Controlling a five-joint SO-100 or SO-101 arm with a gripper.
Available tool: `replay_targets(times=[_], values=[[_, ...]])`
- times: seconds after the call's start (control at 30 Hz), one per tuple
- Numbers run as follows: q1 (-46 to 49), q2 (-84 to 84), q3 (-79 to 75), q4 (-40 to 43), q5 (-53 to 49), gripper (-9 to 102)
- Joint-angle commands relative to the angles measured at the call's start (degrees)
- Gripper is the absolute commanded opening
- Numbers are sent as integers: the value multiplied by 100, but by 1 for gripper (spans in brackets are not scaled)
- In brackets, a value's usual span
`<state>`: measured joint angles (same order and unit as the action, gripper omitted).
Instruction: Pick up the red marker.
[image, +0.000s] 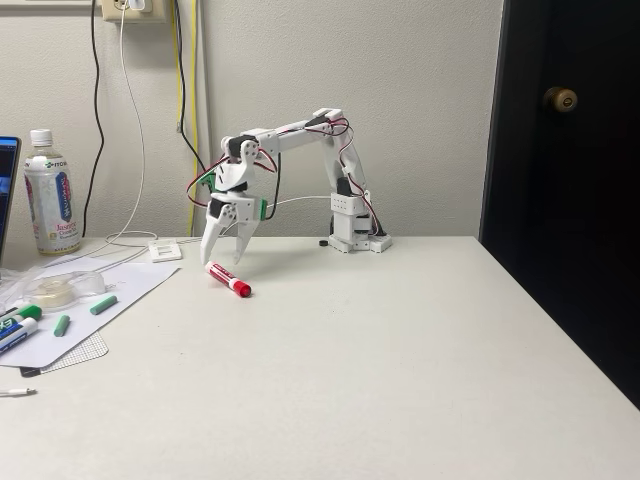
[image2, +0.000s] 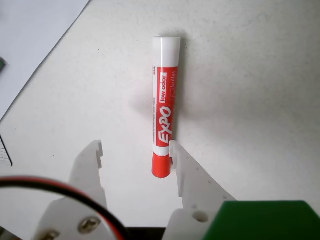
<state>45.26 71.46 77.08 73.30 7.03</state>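
We find the task not yet accomplished: the red marker (image: 228, 279) lies flat on the table (image: 400, 340), ungrasped, and closing and lifting are both left to do. In the fixed view the gripper (image: 223, 255) hangs tips-down just above the marker's upper-left end.

In the wrist view the fingers stand apart. Reading left to right: the left finger (image2: 90, 157) sits clear of the marker at about eight o'clock from it; the marker (image2: 164, 106) runs from twelve to six o'clock, its red end lowest; the right finger (image2: 176, 152) is against that red end. We judge the marker off-centre in the gap.
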Motion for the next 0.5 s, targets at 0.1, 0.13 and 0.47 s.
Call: replay_targets(times=[0.1, 0.13, 0.47], values=[[79, -44, -141, 0, -97, 35], [88, -79, -141, -18, -105, 35], [176, -562, -105, -220, -202, 36]])
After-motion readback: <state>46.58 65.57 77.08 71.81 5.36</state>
